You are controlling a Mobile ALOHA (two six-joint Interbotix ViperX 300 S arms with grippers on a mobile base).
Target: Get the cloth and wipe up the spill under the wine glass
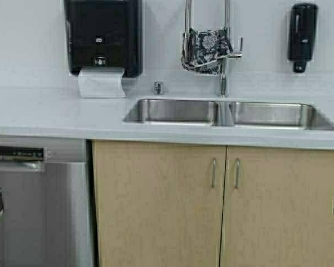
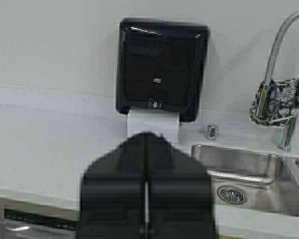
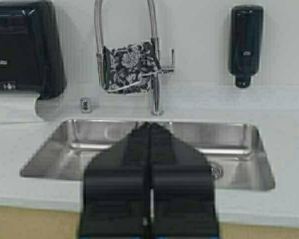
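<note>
Right gripper fingers pressed together, holding nothing, facing sink; left gripper likewise. Cloth draped over faucet. Wine glass not in view. Advice: open wide, approach hanging fold squarely, pinch below neck, lift clear.

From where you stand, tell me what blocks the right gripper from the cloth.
Nothing visible. The right gripper is shut, short of the counter; only the open sink lies between it and the cloth draped on the faucet.
</note>
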